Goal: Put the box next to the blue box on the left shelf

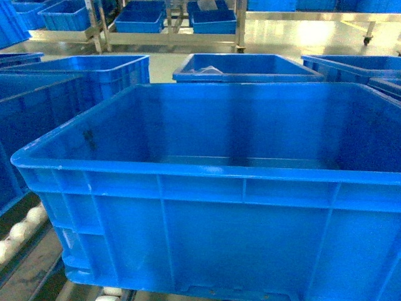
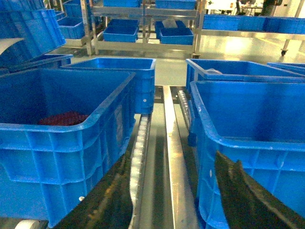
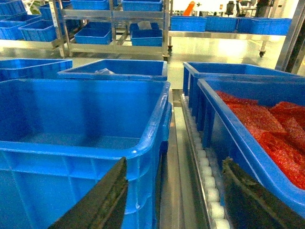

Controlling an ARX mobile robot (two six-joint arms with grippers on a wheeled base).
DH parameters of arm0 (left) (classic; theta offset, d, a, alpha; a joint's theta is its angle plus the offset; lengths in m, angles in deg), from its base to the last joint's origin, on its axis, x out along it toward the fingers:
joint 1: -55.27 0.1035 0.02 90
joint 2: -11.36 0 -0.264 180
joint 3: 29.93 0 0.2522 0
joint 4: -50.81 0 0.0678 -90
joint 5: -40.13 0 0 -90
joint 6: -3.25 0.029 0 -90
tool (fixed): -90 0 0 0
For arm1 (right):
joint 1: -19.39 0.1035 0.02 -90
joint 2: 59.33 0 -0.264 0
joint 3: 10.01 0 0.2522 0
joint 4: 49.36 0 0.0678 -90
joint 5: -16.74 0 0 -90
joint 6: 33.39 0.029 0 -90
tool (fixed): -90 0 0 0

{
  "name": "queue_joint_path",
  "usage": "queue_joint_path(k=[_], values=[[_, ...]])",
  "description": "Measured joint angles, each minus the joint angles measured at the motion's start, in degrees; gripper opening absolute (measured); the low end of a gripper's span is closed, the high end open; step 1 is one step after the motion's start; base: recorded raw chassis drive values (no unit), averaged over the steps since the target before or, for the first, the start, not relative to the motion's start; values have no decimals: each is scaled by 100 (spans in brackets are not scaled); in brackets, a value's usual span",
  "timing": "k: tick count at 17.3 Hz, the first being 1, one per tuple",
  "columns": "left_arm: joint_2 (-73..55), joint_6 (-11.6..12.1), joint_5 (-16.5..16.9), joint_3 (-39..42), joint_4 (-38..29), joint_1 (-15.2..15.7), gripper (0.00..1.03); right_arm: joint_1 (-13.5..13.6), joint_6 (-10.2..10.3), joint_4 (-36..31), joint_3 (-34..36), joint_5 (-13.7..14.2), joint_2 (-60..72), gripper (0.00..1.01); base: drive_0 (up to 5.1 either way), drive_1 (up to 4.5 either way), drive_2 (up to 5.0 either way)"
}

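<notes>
From the head camera I see the box (image 1: 213,207) filling my view, sitting on the left shelf (image 1: 25,232) with its white rollers showing at lower left, another blue crate (image 1: 37,119) just beside it on the left. My left gripper (image 2: 167,200) has its jaws spread along the box's left wall; my right gripper (image 3: 171,200) (dark fingers only) is spread too, gripping nothing.
</notes>
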Motion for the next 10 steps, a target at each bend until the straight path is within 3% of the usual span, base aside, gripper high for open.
queue_joint_path(k=[3,4,10], values=[[0,0,0,0,0,0,92,0,2,0,0,0,0,92,0,0,0],[0,13,0,0,0,0,99,0,4,0,0,0,2,100,0,0,0],[0,13,0,0,0,0,98,0,2,0,0,0,0,98,0,0,0]])
